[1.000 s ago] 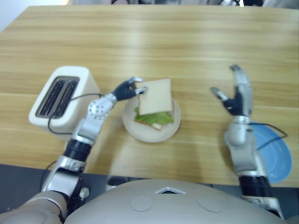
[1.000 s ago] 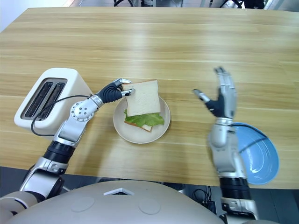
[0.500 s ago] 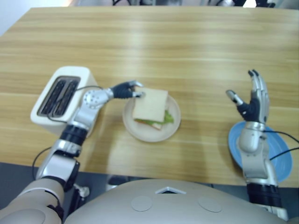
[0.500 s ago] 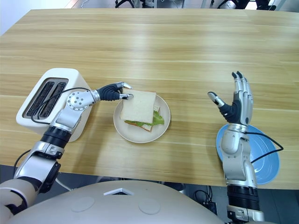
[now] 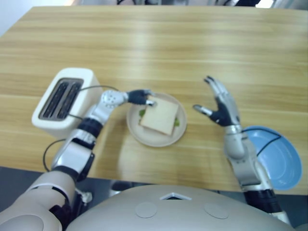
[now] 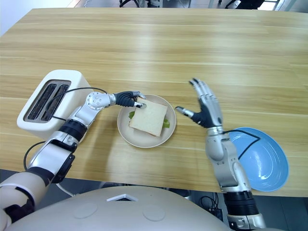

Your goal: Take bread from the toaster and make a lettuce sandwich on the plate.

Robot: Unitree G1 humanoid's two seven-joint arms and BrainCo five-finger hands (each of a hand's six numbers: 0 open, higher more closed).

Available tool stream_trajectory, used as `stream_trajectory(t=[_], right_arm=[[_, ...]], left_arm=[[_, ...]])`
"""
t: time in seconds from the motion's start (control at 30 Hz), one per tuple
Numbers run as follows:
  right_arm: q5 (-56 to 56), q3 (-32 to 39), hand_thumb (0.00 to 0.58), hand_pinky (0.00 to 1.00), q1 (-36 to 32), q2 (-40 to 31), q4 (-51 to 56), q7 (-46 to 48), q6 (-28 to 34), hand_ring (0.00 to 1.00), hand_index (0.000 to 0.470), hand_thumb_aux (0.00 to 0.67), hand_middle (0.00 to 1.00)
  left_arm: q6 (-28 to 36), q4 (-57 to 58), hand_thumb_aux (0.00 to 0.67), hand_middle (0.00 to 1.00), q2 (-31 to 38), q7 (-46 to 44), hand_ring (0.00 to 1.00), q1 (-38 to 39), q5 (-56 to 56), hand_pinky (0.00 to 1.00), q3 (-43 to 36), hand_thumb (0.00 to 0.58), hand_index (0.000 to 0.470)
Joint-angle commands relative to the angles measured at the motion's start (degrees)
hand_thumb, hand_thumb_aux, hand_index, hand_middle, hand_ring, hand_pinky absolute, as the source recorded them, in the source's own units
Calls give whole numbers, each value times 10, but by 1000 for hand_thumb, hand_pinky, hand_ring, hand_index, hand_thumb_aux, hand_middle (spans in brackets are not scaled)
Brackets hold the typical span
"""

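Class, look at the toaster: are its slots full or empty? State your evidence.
Empty. The toaster shows two dark slots with no bread sticking up; a slice lies on the plate.

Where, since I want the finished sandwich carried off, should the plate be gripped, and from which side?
Probably take the plate by its bare right rim, coming from the right with the open right robot hand beside it. The bread covers the middle, and the left robot hand occupies the far-left corner.

Toaster [image 6: 48, 98], sandwich [image 6: 149, 118], plate [image 6: 143, 144], bowl [image 6: 262, 163]: 1 ea.
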Motion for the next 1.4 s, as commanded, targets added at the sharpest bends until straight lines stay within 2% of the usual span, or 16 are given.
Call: stream_trajectory(t=[0.03, 0.23, 0.53, 0.9, 0.93, 0.97, 1.0, 1.03, 1.2, 1.3, 1.4], right_arm=[[-23, 50, 0, 0, 2, -9, 13, 40, -12, 0, 0, 0, 0], [-63, 133, 0, 0, -12, -17, 44, 91, -25, 0, 0, 0, 0], [-104, 174, 0, 0, -63, -38, 113, 102, -32, 0, 0, 0, 0], [-161, 240, 0, 0, -110, -34, 196, 165, 8, 0, 0, 0, 0], [-162, 246, 0, 0, -111, -31, 200, 173, 14, 0, 0, 0, 0], [-164, 252, 0, 0, -110, -29, 202, 181, 20, 0, 0, 0, 0], [-166, 257, 0, 0, -109, -27, 205, 188, 25, 0, 0, 0, 0], [-168, 262, 0, 0, -107, -27, 206, 193, 28, 0, 0, 0, 0], [-171, 272, 0, 0, -98, -36, 196, 206, 39, 0, 0, 0, 0], [-170, 267, 0, 0, -85, -46, 181, 205, 44, 0, 0, 0, 0], [-161, 254, 0, 0, -69, -56, 158, 193, 45, 0, 0, 0, 0]], left_arm=[[-13, 35, 670, 1000, -3, 9, 1000, -22, 10, 1000, 4, 580, 460], [-31, 100, 670, 1000, -10, 45, 1000, -45, 46, 1000, -11, 580, 460], [-52, 176, 670, 1000, -21, 90, 1000, -59, 93, 1000, -27, 580, 460], [-64, 185, 670, 1000, -31, 111, 1000, -57, 113, 1000, -34, 580, 460], [-65, 184, 670, 741, -30, 113, 741, -56, 112, 741, -32, 580, 460], [-66, 183, 670, 741, -30, 120, 741, -56, 114, 741, -32, 580, 460], [-66, 181, 74, 0, -28, 133, 0, -57, 117, 0, -31, 120, 51], [-67, 177, 0, 0, -25, 147, 0, -59, 120, 0, -29, 0, 0], [-75, 78, 0, 0, 16, 194, 0, -51, 109, 0, 8, 0, 0], [-49, -92, 0, 0, 50, 199, 0, -8, 53, 0, 74, 0, 0], [15, -272, 0, 0, 83, 184, 0, 56, 10, 0, 135, 0, 0]])
